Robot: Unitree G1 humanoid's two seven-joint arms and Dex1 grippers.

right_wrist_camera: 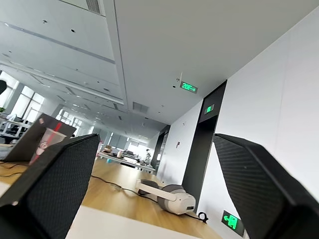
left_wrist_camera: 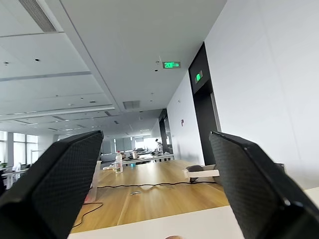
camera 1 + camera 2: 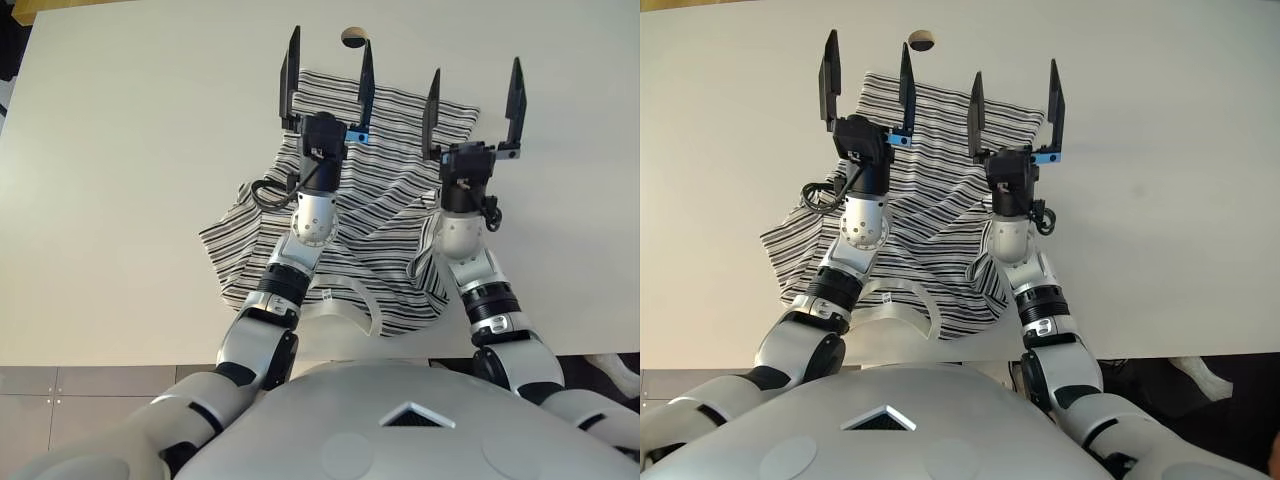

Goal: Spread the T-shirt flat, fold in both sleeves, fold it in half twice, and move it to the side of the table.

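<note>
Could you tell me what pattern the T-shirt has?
Black-and-white stripes on the T-shirt, clearest in the left eye view.

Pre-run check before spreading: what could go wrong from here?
The T-shirt lies bunched in overlapping folds; a pinch may catch two layers.
Its collar end sits near the table's front edge; pulling that way could drag it off.

The right gripper (image 1: 155,142) gaped wide, its two black fingers (image 1: 55,189) either side of a white headset (image 1: 167,194) on a wooden desk (image 1: 112,191), beneath a green ceiling sign (image 1: 189,87).
</note>
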